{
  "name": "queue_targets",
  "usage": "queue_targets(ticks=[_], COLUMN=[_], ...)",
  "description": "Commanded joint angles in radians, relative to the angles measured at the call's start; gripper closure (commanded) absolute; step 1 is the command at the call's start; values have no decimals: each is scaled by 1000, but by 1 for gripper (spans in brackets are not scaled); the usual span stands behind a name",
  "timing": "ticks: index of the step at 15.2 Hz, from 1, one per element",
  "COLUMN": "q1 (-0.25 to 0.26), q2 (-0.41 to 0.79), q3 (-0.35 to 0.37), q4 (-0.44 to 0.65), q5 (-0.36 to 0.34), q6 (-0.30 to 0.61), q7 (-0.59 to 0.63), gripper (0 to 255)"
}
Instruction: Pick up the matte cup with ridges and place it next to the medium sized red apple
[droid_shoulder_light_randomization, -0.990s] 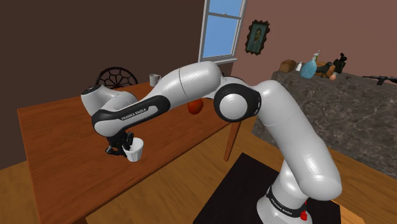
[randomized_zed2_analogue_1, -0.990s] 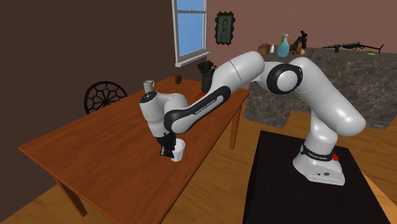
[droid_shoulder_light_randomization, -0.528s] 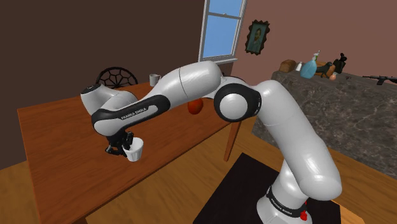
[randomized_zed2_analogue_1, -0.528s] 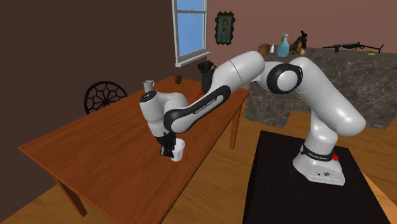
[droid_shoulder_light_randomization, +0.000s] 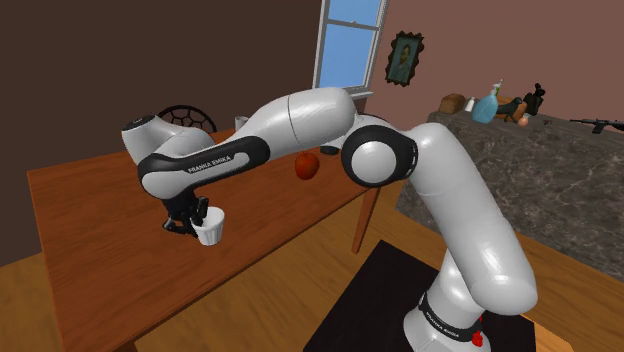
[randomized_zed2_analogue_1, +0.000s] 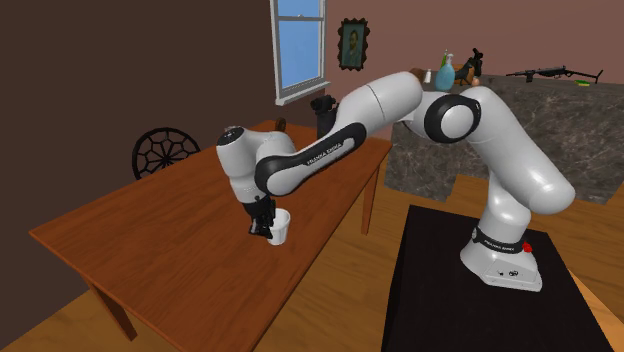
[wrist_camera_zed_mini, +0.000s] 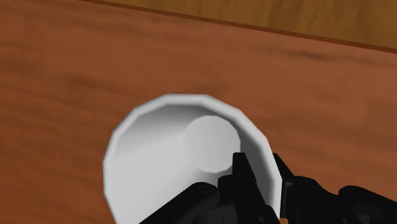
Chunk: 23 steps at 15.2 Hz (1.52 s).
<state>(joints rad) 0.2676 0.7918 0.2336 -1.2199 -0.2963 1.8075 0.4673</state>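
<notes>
Lifted slightly since a moment ago, the white cup (droid_shoulder_light_randomization: 211, 230) hangs just above the wooden table (droid_shoulder_light_randomization: 90, 210), its rim pinched by the gripper (droid_shoulder_light_randomization: 197, 215), jaws nearly closed, so the carry to the red apple (droid_shoulder_light_randomization: 307, 166), farther off toward the shoulder view's right, should stay level and slow.

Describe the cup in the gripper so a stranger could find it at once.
Start at the long wooden table and follow the white arm down to its black gripper. There the fingers pinch the rim of a small white cup. Unlike the red apple farther along the table, it is plain white, open-topped and faceted.
</notes>
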Motion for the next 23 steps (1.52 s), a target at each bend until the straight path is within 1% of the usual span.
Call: queue_targets(ticks=[1,13,23], q1=[0,7,22], q2=[-14,-54,-55], q3=[2,8,8], q4=[8,102,237], q5=[3,15,19], q6=[-21,-152,-284], q7=[-3,-26,-48], gripper=[255,255,255])
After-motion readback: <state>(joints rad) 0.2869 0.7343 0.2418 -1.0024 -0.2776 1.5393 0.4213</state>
